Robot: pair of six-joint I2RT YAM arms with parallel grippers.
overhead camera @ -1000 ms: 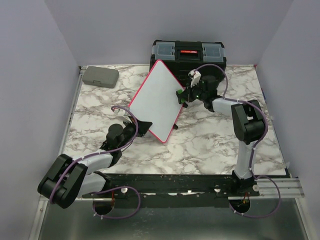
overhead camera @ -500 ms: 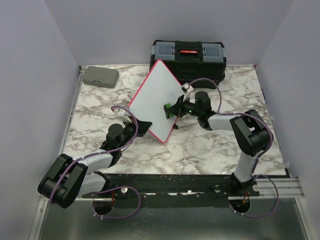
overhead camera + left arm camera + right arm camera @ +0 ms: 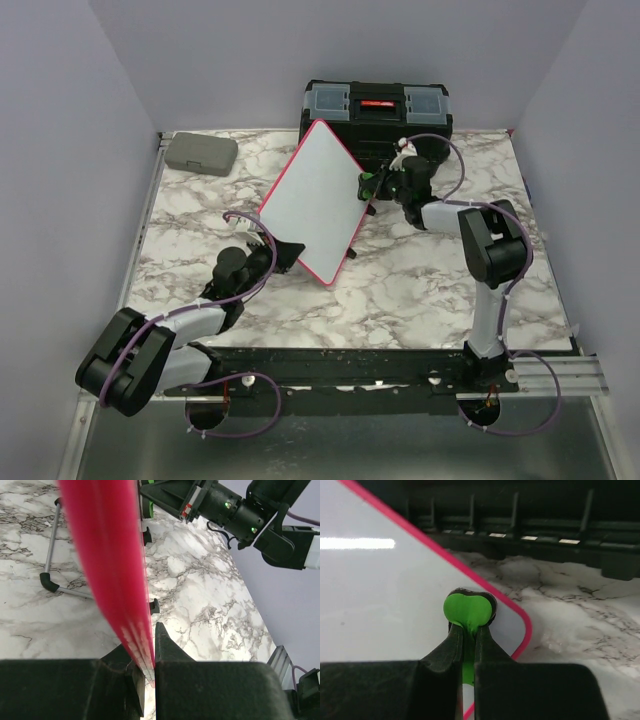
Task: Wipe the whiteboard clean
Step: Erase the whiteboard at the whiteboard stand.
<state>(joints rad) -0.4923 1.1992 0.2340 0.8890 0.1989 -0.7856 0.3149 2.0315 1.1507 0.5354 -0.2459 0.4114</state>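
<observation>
So the right pincer (image 3: pixel 368 186) has swung back up from the middle of the whiteboard (image 3: pixel 312 200) to its right-hand corner, roughly where it was a second ago. The board and the left pincer (image 3: pixel 283 254) haven't budged. Room-wise it's tight behind the right pincer: the black toolbox (image 3: pixel 377 112) is near, just past the board's corner. Off to its outer side and back toward the arm bases there's plenty of bare marble table (image 3: pixel 420 290). In the right wrist view the pink frame (image 3: pixel 516 611) curves around just beyond and to the right of the tips, so there's barely any white left that way, and lots of blank white to the left. Its fingers (image 3: pixel 451 647) are squeezed together on a green eraser (image 3: pixel 468 609), whose rounded head pokes past the tips and looks pressed onto the board face. The left pincer (image 3: pixel 148 652) pinches the board's lower edge, with the frame (image 3: pixel 107 555) rising edge-on away from it, tilted, and a wire leg (image 3: pixel 52 545) just left of that. A grey case (image 3: pixel 200 153) sits well apart, far left.
</observation>
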